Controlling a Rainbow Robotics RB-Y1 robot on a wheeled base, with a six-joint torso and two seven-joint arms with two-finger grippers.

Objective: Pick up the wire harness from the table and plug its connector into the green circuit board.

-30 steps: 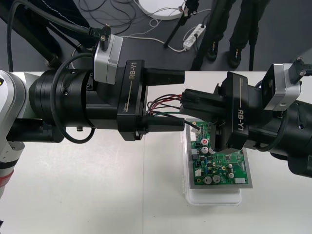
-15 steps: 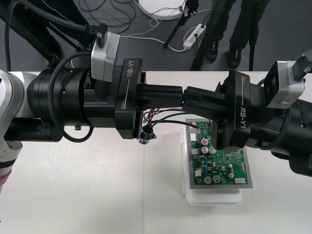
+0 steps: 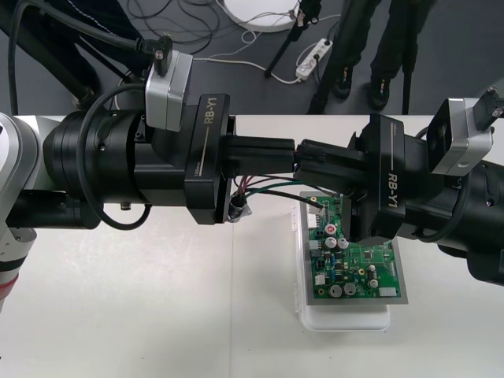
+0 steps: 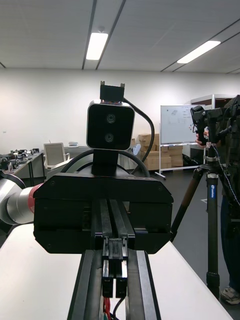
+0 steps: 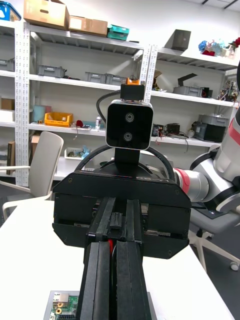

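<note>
Overhead, the thin red-black-green wire harness [image 3: 268, 187] lies 9-to-3 o'clock beneath my level, tip-to-tip left gripper [image 3: 293, 150] and right gripper [image 3: 304, 157], round metal socket [image 3: 237, 210] at 9, green circuit board [image 3: 354, 264] at 4. Right wrist: I clench its black plug [image 4: 115, 272]. Left wrist: I pinch its red wire [image 5: 109, 245].

left hand [image 3: 293, 150] — matt black | wire harness [image 3: 264, 186] — metal socket | circuit board [image 3: 358, 264] glossy green

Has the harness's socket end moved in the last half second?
Yes, slightly. The metal socket has shifted toward the table's far edge, drawing up against the left gripper's body, farther from the green circuit board's near end.
</note>
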